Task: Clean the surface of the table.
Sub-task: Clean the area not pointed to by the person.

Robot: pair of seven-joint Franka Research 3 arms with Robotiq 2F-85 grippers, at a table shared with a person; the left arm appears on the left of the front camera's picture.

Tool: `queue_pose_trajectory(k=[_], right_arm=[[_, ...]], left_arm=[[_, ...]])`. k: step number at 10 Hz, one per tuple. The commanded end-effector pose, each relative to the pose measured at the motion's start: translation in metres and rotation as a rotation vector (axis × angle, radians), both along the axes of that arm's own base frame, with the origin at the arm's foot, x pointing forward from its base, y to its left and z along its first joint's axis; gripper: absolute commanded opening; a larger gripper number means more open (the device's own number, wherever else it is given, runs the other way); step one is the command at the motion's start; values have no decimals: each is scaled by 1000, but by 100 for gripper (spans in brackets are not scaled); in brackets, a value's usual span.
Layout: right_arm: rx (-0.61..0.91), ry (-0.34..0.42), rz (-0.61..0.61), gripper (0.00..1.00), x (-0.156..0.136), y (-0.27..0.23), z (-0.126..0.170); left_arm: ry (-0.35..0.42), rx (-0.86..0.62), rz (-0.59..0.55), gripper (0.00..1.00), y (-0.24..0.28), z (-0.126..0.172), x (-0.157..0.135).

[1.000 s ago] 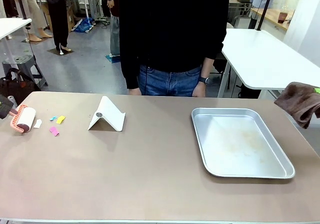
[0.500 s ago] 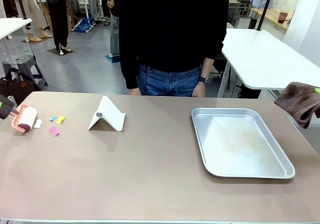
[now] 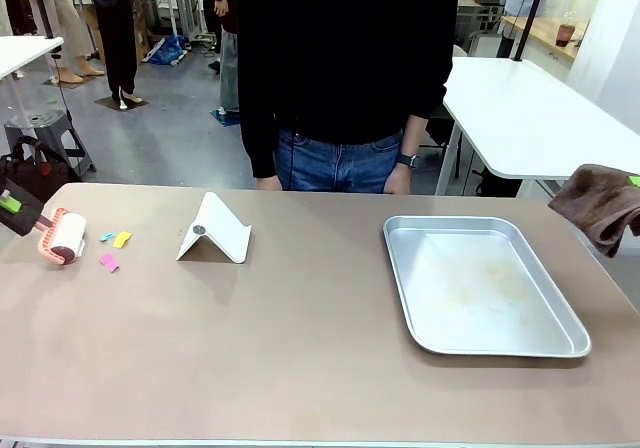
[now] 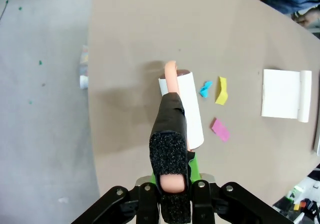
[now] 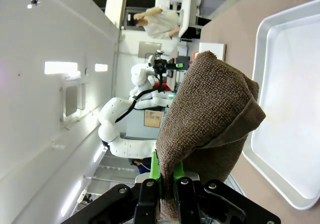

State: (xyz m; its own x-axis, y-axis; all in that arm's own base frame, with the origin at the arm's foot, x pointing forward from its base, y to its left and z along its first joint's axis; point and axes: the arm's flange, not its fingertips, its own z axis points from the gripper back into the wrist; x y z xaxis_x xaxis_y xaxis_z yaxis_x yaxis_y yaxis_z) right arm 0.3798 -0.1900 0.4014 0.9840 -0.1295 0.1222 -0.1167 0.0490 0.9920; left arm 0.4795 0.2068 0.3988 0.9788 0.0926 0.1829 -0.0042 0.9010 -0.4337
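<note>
1. The large rectangular table (image 3: 300,368) with a matte taupe top and thin pale edge spans the front view. Its near band and centre are bare and offer open room from left edge to right edge.
2. A shiny silver metal tray (image 3: 480,288) lies flat on the right half, set in from the right edge. Its far right corner comes closest to that edge.
3. The left gripper (image 3: 12,208) enters low over the table's left edge, fingers pointing mostly down. Its jaws are clamped on the handle of a salmon-framed white lint roller (image 3: 63,238). The wrist view shows the left gripper (image 4: 172,176) and the roller (image 4: 186,109) lying just inside that edge. Contact with the top cannot be confirmed.
4. Just right of the roller lie three paper scraps, apart from one another: pink (image 3: 108,262) nearest, blue (image 3: 106,236) and yellow (image 3: 121,239) farther.
5. A white folded card stand (image 3: 213,230) sits upright, tent-like, right of the scraps.
6. The right gripper (image 3: 634,180) is raised at the table's far right edge. Its jaws are pinched on a brown terry cloth (image 3: 600,206) that hangs clear of the tray. The wrist view shows the right gripper (image 5: 167,176) with the cloth (image 5: 210,119) bunched above the fingers.
7. A person in a dark top (image 3: 340,68) stands against the middle of the far edge, arms down.
</note>
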Motion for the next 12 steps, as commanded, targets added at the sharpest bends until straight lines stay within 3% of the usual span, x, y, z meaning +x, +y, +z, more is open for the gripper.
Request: queue_pose_trajectory(k=[1,8,12], right_arm=[[2,-6,5,11,-2,1,3],[2,-6,5,11,-2,1,3],[2,-6,5,11,-2,1,3]], left_arm=[[120,5,-60,22,-34,-39,-18],[148,-68,-122,22,-88,-36,-7],[129,-144,-75,22,-85,-18,10]])
